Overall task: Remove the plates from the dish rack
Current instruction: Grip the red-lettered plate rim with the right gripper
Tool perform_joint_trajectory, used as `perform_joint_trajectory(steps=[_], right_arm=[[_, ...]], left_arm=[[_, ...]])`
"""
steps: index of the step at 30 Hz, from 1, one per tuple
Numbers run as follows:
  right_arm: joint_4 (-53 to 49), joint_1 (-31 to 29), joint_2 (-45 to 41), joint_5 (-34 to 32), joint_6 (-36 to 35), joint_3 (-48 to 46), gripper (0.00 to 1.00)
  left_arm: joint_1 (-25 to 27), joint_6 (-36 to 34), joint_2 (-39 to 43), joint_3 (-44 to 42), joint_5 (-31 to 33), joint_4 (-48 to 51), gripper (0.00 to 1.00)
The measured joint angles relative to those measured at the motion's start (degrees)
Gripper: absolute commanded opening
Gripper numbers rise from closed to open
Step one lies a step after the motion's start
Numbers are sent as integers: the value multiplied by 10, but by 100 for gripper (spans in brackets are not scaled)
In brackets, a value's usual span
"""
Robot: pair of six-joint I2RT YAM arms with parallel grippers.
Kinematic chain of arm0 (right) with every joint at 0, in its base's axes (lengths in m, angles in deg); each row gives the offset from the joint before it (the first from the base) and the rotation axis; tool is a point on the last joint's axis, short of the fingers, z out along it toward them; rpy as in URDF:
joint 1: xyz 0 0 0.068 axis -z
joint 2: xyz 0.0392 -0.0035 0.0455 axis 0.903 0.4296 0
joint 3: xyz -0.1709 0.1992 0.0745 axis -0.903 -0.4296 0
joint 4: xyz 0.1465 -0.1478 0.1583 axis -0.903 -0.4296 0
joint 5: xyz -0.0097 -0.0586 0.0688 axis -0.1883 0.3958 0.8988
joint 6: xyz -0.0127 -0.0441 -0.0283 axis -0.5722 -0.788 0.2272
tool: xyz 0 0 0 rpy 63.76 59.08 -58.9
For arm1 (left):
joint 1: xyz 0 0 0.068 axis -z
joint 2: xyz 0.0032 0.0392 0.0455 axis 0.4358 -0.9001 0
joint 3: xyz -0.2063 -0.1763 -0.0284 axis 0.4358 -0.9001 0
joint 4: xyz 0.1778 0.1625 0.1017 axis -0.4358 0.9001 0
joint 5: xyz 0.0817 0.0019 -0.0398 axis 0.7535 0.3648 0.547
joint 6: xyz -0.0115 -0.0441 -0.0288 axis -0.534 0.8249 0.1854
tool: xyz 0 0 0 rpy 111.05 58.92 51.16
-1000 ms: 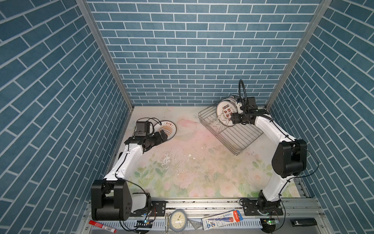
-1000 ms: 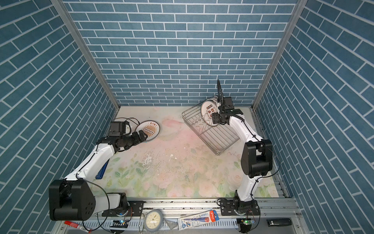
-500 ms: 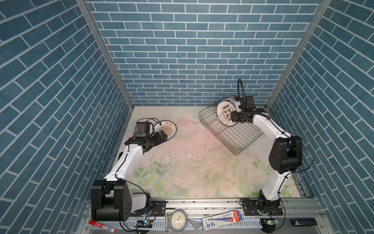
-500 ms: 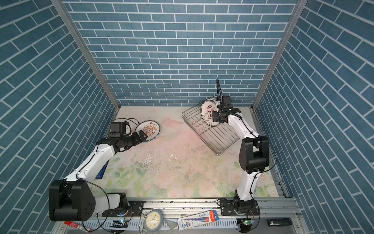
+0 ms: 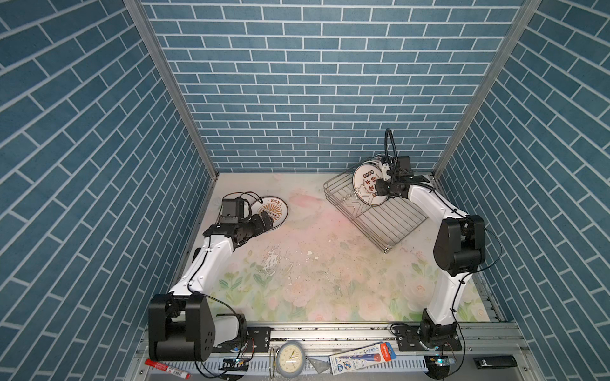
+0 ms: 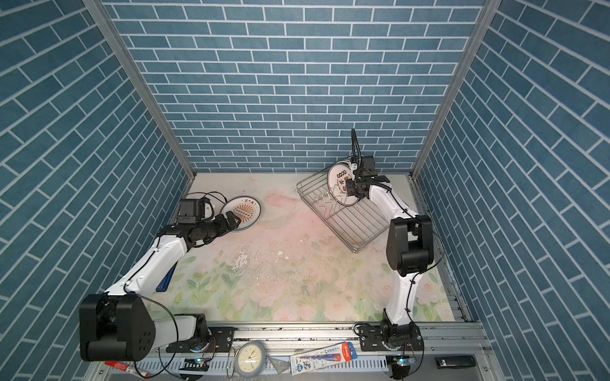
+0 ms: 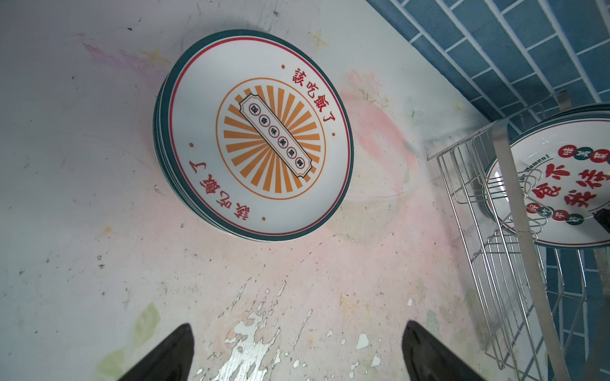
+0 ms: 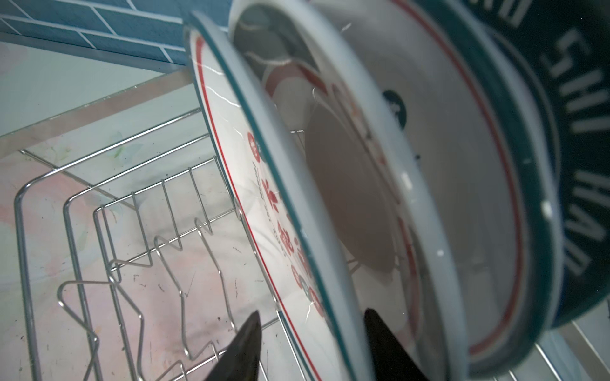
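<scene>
The dish rack (image 5: 396, 224) (image 6: 363, 224) stands at the back right, and several plates lean upright at its far end. The front plate (image 5: 364, 184) (image 6: 340, 181) (image 8: 264, 198) is white with red characters. My right gripper (image 5: 379, 189) (image 6: 350, 188) (image 8: 310, 333) straddles its rim, one finger in front and one behind. It is open, with a gap showing on the front side. At the back left a stack of plates with an orange sunburst on top (image 5: 274, 211) (image 6: 246, 209) (image 7: 257, 138) lies flat on the mat. My left gripper (image 5: 269, 219) (image 7: 297, 333) stands open at its near edge, empty.
Empty wire prongs (image 8: 132, 204) fill the rack's near part. Blue brick walls close in on three sides, and the rack sits close to the right one. On the front rail lie a small clock (image 5: 290, 358), a red marker (image 5: 166, 366) and a boxed tube (image 5: 361, 358).
My right gripper's jaws have narrowed around the front plate's rim, and the right elbow has swung in slightly. The left arm and the flat stack have not moved.
</scene>
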Motion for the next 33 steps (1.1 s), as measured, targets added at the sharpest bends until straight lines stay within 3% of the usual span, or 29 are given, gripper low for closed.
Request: perform_joint_trajectory(steps=[7,9,15,21,24,33], right_arm=[[28,1,11,3,-20,1,41],[30,1,21,2,-28,1,35],[69,1,26,7,-45,-22,34],[80,2,26,7,-59,-29,25],[83,3,25,18,-67,-31,5],[98,3,22,26,-71,-40,1]], left_arm=[[0,0,-1,0,0,-5,99],[0,0,-3,0,-1,-5,99],[0,0,-9,0,-3,-5,99],[0,0,-10,0,-3,-6,99],[0,0,-14,0,-3,-8,99],[0,7,-15,0,-3,-7,99]])
